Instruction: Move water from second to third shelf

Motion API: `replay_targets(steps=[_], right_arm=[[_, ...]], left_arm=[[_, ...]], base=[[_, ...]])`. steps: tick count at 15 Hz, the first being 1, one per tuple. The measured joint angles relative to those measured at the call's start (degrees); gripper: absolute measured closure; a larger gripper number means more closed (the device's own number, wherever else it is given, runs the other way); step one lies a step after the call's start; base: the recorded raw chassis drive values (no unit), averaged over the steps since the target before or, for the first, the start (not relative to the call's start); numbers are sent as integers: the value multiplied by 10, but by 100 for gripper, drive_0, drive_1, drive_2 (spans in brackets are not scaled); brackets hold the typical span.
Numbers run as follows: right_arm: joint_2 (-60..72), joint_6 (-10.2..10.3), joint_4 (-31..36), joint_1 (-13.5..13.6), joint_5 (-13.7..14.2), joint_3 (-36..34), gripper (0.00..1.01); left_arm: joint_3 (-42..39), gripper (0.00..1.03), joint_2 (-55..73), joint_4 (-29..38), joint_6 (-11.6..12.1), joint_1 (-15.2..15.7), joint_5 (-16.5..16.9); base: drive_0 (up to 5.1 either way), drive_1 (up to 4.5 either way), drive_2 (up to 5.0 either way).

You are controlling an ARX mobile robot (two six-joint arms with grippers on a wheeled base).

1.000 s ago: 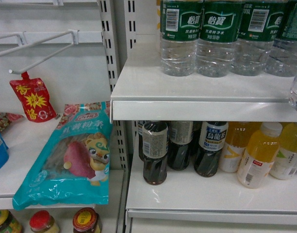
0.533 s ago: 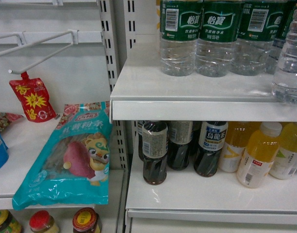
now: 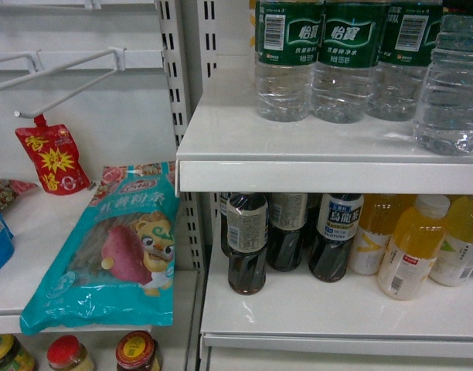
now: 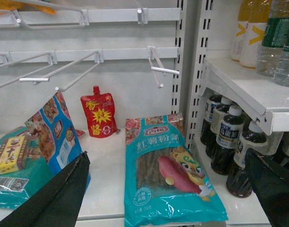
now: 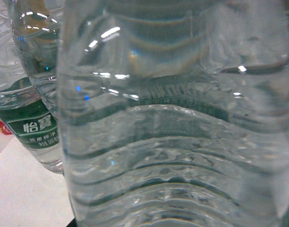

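Observation:
A clear ribbed water bottle (image 3: 453,85) is at the right end of the upper shelf (image 3: 298,174), in front of a row of green-labelled water bottles (image 3: 341,62). Its base is level with the shelf top near the front edge; I cannot tell if it rests there. The same bottle (image 5: 177,142) fills the right wrist view, pressed close to the camera, so the right gripper's fingers are hidden behind it. Another labelled bottle (image 5: 33,127) stands behind on the left. My left gripper (image 4: 163,189) hangs open and empty over the left bay; neither arm shows in the head view.
Below the upper shelf stand dark tea bottles (image 3: 246,243) and yellow drinks (image 3: 410,247) on the lower shelf (image 3: 314,309). The left bay holds a teal noodle packet (image 3: 113,255), a red pouch (image 3: 52,158), wire hooks (image 3: 66,73) and jars (image 3: 136,352) underneath.
The held water bottle has come in from the right edge, risen and moved left onto the upper shelf's right end. Everything else is unmoved.

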Motion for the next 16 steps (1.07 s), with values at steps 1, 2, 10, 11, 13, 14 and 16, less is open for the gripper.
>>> replay_targets(steps=[1,2,10,11,13,14,16], right_arm=[[8,0,0,0,1,8,59],[17,2,-1,0,1,16,59],[25,0,5,7,13,21,59],[25,-2,5,7,14,21,59],[26,-7,5,7,16,21,46],[27,-10,8,6,18,21,34],[27,-22,17,6,22,21,5]], left_arm=[[0,5,0,0,0,0,0],[0,5,0,0,0,0,0],[0,5,0,0,0,0,0],[0,5,0,0,0,0,0],[0,5,0,0,0,0,0],[0,5,0,0,0,0,0],[0,5,0,0,0,0,0]], base=[[0,0,0],[0,0,0],[0,0,0],[0,0,0],[0,0,0],[0,0,0],[0,0,0]])
